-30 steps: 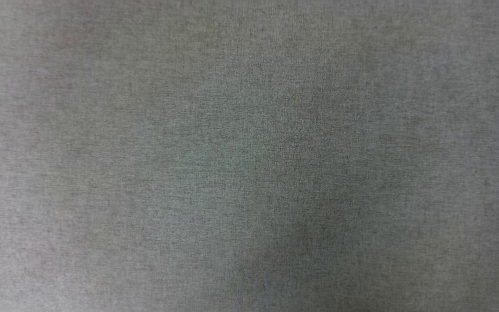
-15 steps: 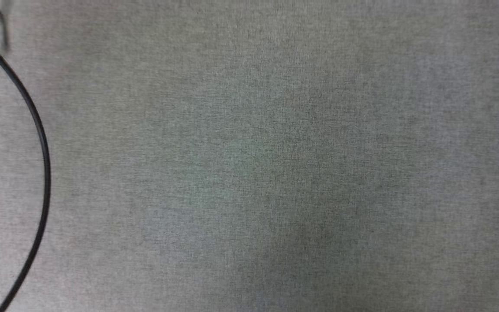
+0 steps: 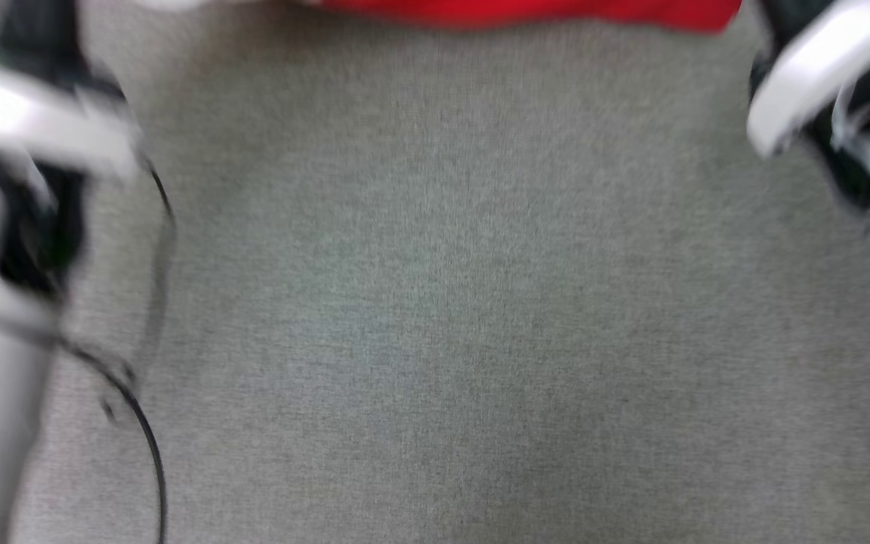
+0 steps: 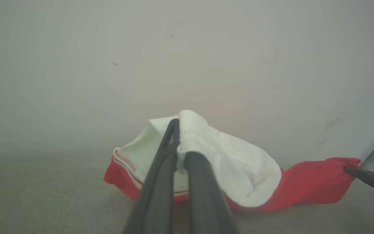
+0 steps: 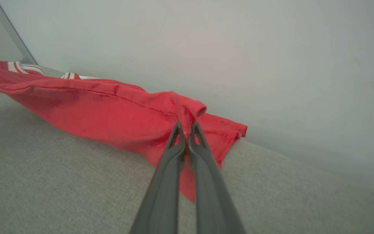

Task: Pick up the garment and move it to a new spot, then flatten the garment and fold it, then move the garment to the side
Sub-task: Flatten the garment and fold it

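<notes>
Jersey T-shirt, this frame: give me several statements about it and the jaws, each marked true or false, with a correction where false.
1. The left jaws are shut on the white sleeve of the T-shirt. True.
2. The right jaws stand open above the T-shirt. False: they are shut on a pinch of its red fabric.
3. The T-shirt lies folded flat on the grey cloth surface. False: it is bunched and unfolded, gripped at both ends.
4. In the head view, red fabric shows along the top edge. True.
5. A black cable curves at the lower left of the head view. True.
</notes>
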You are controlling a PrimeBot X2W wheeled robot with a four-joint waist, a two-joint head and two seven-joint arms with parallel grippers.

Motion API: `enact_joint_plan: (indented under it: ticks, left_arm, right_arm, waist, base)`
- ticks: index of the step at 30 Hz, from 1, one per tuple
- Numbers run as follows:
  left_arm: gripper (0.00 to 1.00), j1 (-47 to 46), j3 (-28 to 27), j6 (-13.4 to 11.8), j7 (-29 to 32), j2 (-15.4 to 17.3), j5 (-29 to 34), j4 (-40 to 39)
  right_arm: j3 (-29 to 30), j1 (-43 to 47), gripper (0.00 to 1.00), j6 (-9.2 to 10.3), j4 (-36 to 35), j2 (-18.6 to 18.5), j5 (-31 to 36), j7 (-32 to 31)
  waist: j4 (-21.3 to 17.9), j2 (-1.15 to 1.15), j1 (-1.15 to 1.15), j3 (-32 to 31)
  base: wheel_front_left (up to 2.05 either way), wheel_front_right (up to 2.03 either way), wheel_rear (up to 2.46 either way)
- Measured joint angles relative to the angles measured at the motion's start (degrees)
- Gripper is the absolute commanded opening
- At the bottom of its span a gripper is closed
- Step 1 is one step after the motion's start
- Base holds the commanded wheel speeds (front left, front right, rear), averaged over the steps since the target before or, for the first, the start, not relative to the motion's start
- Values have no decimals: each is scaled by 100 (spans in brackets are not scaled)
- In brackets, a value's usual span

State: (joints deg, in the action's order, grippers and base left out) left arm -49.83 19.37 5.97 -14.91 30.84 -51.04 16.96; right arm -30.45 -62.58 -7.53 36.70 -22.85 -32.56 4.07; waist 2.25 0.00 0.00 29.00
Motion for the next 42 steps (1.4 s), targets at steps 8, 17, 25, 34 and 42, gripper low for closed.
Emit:
enact_joint_plan:
  ticks: [8,17,25,34,42]
  left_arm:
    - [0,2570,-360,-332,-9,-223,233,-1048]
    - [0,4651,-492,-605,-15,-347,-64,-1558]
    - [0,5837,-471,-717,57,-422,-419,-1617]
    - [0,6704,-417,-726,112,-547,-756,-1438]
    - [0,7053,-321,-671,109,-692,-838,-1128]
  right_arm:
    - [-200,1743,0,1,-610,-434,-405,-64]
    - [-166,3339,0,0,-1137,-710,-614,-231]
    - [-19,4649,0,0,-1648,-844,-695,-469]
    - [389,5962,0,-1,-2090,-907,-708,-681]
    - [720,6888,0,-1,-2425,-848,-603,-766]
  waist:
    - [-3,0,-1,-775]
    - [-34,0,-2,-1618]
    - [-72,0,-2,-2245]
    - [-180,0,-1,-2605]
    - [-164,0,0,-2641]
  base:
    - [0,0,0]
    - [0,0,0]
    - [0,0,0]
    - [0,0,0]
    - [0,0,0]
